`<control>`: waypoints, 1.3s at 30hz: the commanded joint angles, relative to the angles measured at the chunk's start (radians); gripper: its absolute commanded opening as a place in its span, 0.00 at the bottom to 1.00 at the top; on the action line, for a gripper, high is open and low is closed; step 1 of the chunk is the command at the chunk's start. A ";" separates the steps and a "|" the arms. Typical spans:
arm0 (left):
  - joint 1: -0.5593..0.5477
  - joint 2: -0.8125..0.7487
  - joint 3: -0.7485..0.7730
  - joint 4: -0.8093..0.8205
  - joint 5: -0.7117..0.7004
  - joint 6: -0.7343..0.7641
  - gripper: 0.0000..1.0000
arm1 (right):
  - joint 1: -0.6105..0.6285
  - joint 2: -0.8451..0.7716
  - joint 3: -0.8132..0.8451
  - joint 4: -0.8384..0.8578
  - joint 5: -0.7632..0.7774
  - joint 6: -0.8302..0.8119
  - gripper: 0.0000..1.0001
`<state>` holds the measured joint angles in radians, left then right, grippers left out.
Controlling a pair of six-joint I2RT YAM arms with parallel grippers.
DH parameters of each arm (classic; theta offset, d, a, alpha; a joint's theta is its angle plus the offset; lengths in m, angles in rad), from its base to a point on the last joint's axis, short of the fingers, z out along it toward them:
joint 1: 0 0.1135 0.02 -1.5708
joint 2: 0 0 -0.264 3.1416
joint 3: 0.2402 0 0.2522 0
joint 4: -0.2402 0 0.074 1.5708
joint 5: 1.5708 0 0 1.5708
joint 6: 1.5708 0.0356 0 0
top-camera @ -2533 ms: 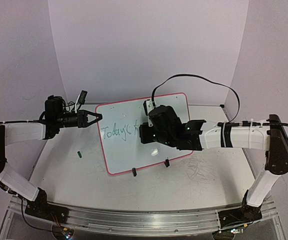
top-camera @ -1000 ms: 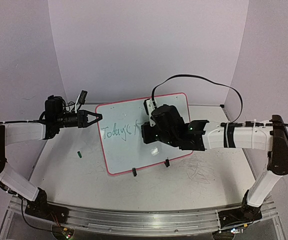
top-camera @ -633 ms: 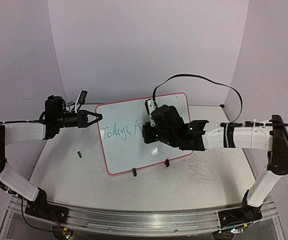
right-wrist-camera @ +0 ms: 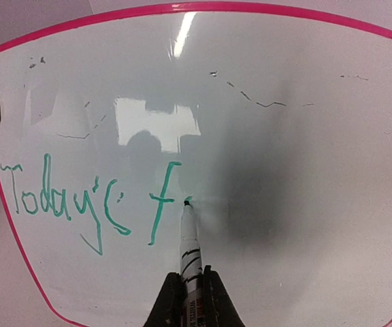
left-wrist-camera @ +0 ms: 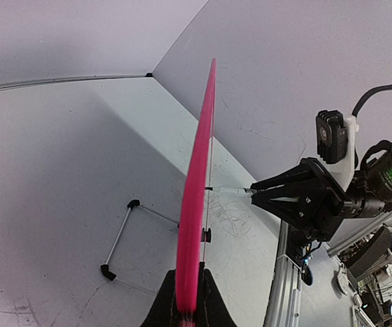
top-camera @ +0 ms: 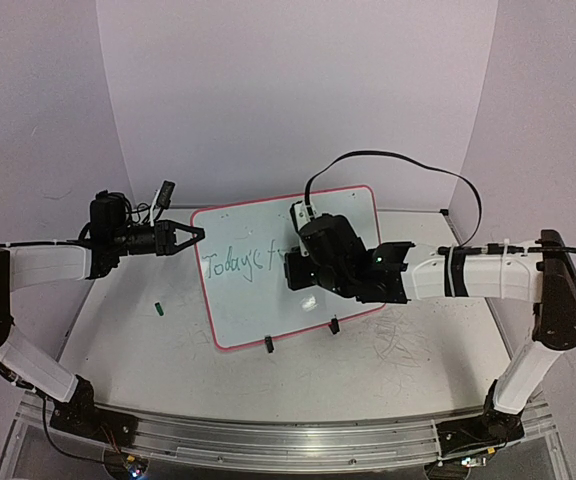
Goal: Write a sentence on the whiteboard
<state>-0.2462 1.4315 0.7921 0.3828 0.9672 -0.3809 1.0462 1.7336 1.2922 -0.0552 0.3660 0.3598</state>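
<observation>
The whiteboard (top-camera: 253, 305) stood tilted back on the table (top-camera: 168, 370), near its middle, propped on two small black clip feet (top-camera: 268, 345). It looked thin, light and stiff, so it would likely slide or tip under a push from the pen. The pink frame was the sensible place to hold it, since the glossy face looked slick and fresh ink would probably smear under a grip. The left claw (left-wrist-camera: 187, 306) was clamped on that frame at the board's left edge, steadying it. The right claw (right-wrist-camera: 188, 289) was closed tight on the barrel of a marker pen (right-wrist-camera: 189, 238), a slim rigid thing best held well back from the tip, as it was here.

The overhead view showed the whole layout and a small green cap (top-camera: 156, 309) lying on the table to the left, well apart from the board, but the right wrist hid the pen and the latest stroke. The right wrist view gave the sentence (right-wrist-camera: 80, 197) clearly: "Today's f" in green, the pen tip resting just right of the "f", most of the line not yet written. Only the left wrist view, edge-on, showed the tip touching the surface and a thin wire leg (left-wrist-camera: 124, 225) behind the board.
</observation>
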 commanded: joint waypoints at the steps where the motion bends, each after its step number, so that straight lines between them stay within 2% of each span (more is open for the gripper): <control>1: -0.006 -0.014 0.027 -0.036 -0.055 0.042 0.00 | 0.001 0.018 0.029 -0.031 0.007 0.020 0.00; 13: -0.008 -0.013 0.027 -0.038 -0.056 0.043 0.00 | 0.008 0.000 -0.009 -0.052 -0.008 0.054 0.00; 39: -0.010 -0.009 0.028 -0.042 -0.058 0.048 0.00 | -0.003 -0.007 0.025 -0.077 0.077 0.079 0.00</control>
<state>-0.2481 1.4315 0.7921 0.3820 0.9657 -0.3714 1.0569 1.7332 1.2903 -0.1111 0.3840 0.4251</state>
